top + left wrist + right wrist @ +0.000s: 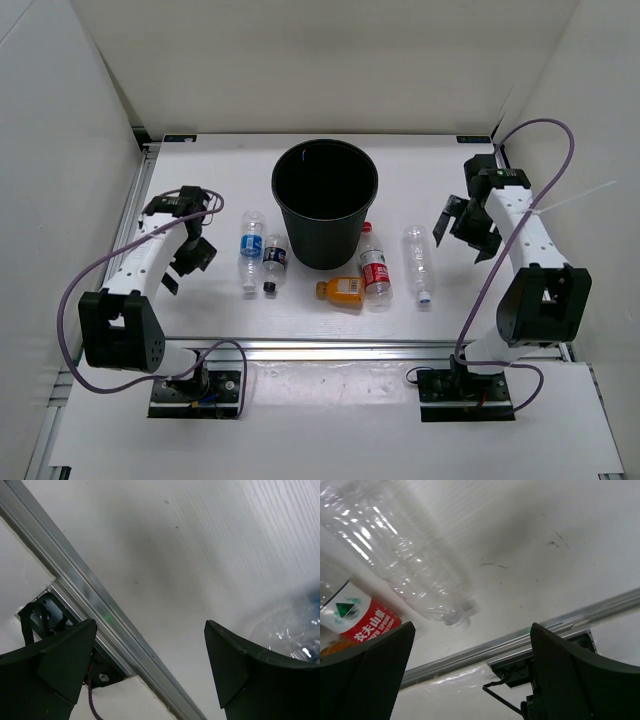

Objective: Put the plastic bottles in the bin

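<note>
Five bottles (375,272) lie on tabletop (200,170), 6 o'clock side of bin (325,205). My left pincer (150,645), right pincer (472,650): both released, empty. First pick pending; next, close on one.

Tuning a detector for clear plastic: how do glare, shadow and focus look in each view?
Top external: even light, sharp, but the unlabelled bottle is faint on the white table and the bin is flat black inside. Left wrist: a clear bottle at the right edge is blurred. Right wrist: bright streaks of glare on the unlabelled bottle.
</note>
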Action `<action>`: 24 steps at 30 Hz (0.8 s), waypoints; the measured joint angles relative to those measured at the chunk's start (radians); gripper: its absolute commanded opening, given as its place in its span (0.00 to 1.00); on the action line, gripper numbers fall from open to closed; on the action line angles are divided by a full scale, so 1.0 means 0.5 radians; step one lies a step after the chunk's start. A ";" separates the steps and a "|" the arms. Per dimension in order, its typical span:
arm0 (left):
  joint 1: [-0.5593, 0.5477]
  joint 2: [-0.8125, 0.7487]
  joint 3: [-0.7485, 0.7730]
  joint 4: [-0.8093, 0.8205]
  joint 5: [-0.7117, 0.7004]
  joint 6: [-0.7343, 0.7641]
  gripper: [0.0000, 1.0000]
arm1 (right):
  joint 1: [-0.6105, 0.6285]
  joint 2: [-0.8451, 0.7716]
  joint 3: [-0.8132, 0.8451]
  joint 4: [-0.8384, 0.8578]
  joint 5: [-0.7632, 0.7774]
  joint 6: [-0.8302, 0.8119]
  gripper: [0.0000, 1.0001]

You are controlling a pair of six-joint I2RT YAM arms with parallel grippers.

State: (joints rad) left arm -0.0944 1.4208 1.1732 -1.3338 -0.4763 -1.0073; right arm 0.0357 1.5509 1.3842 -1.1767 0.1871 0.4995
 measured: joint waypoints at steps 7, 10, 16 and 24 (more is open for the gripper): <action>0.001 -0.018 -0.017 0.129 0.279 0.286 1.00 | -0.002 0.217 0.055 0.208 -0.478 -0.188 1.00; 0.001 -0.032 -0.018 0.215 0.414 0.373 1.00 | 0.015 0.316 0.002 0.349 -0.639 -0.228 1.00; 0.001 -0.038 -0.111 0.339 0.605 0.445 1.00 | 0.039 0.607 -0.083 0.546 -0.761 -0.257 1.00; 0.001 0.018 -0.137 0.312 0.670 0.462 1.00 | 0.010 0.837 -0.095 0.586 -0.846 -0.260 1.00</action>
State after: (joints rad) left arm -0.0940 1.4296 1.1049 -1.1778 -0.1413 -0.7761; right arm 0.0406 1.9694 1.3369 -0.8837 -0.2359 0.3695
